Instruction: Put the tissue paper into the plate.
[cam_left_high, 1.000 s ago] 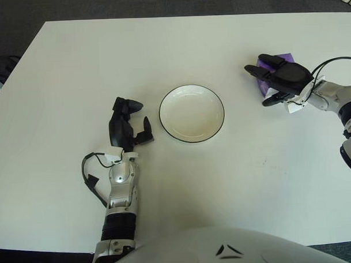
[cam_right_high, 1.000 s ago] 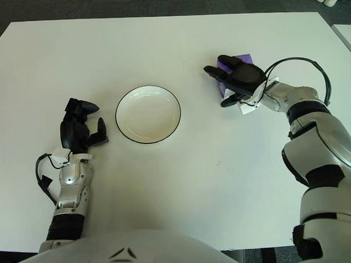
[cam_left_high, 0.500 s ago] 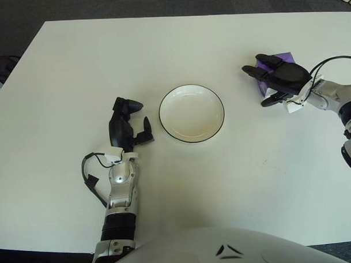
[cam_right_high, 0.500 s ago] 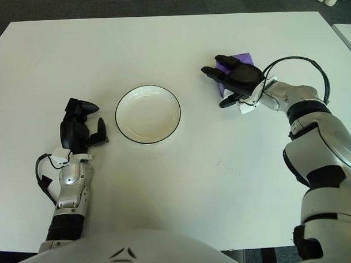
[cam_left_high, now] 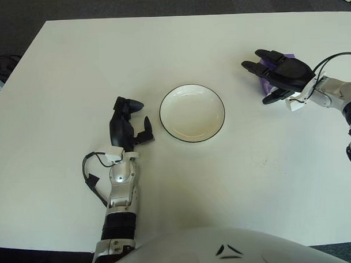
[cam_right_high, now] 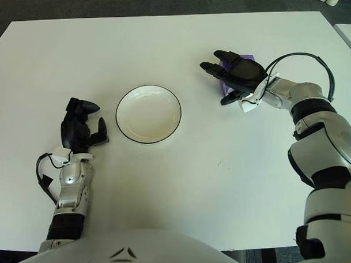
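While spread over a purple tissue paper [cam_right_high: 246, 58] at the far right of the white surface [cam_left_high: 183, 183], right hand [cam_left_high: 281, 75] hovering palm down, black fingers [cam_right_high: 211, 67] fanned toward the plate. Only slivers of purple showing past the knuckles and under the palm; most of the tissue hidden beneath the hand. Impossible to tell whether fingers actually clamp the tissue or merely cover it, or whether the tissue sits on the surface or off it. Silver forearm and a looping black cable trailing off to the right edge.

Near the middle of the surface, round white plate [cam_left_high: 192, 113] with a thin dark rim, empty inside, well apart from the tissue and lying to its left. Open bare white surface between plate rim and right fingertips.

Just left of the plate, left hand [cam_left_high: 127, 124], black, fingers loosely curled and grasping nothing, thumb pointing toward the plate rim but not touching it. Silver wrist and forearm running down toward the near edge, small black cable loop beside the wrist.

Along the bottom, curved pale top of the robot's torso. Dark carpeted floor [cam_left_high: 159, 4] beyond the far edge of the surface.
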Robot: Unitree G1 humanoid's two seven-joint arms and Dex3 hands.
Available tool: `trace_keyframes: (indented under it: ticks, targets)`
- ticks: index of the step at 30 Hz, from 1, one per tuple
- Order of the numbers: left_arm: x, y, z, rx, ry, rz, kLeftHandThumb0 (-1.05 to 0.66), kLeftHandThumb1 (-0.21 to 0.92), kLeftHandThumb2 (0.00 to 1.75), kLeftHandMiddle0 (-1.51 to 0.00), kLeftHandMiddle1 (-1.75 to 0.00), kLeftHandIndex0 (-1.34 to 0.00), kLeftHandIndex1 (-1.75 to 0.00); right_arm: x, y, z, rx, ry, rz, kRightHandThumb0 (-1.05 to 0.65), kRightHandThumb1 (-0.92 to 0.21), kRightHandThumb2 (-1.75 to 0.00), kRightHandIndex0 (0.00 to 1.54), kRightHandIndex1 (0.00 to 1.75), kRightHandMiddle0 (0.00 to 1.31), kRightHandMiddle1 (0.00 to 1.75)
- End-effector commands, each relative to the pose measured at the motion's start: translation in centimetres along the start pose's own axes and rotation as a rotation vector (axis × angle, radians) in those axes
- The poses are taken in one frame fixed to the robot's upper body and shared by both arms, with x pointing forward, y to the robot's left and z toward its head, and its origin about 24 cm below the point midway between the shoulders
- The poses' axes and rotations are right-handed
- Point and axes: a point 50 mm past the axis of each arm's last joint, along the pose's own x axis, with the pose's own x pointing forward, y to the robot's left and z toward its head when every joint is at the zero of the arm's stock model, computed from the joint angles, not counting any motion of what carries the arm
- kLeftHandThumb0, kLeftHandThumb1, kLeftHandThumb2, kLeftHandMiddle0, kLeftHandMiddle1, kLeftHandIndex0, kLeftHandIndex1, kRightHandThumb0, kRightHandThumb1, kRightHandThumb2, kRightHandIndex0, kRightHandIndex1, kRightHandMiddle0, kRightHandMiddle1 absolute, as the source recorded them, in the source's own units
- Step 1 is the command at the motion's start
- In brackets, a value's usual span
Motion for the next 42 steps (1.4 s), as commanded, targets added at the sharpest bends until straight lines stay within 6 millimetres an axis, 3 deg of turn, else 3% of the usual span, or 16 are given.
trace_keyframes:
  ticks: [1, 27, 42]
  targets:
    - [-2.3, 1.0, -3.7, 0.025, 0.193, 0.032, -0.01, 0.16, 1.51, -0.73, -1.75, -0.48, -1.75, -0.5, -0.7, -0.5, -0.023, 0.004, -0.015, -1.05, -0.92, -0.31, 0.00, 0.00, 0.00, 0.00]
    - [-2.2, 1.1, -3.7, 0.024, 0.200, 0.026, -0.01, 0.17, 1.49, -0.71, -1.75, -0.50, -1.73, -1.4, -2.1, -1.8, -0.030, 0.055, -0.055, -1.05, -0.92, -0.33, 0.00, 0.00, 0.00, 0.00]
    - [-2.2, 1.1, -3.5, 0.032, 0.196, 0.012, -0.01, 0.16, 1.51, -0.73, -1.75, -0.50, -1.74, -2.3, -1.4, -2.4, -0.028, 0.104, -0.039, -1.05, -0.92, -0.30, 0.00, 0.00, 0.00, 0.00]
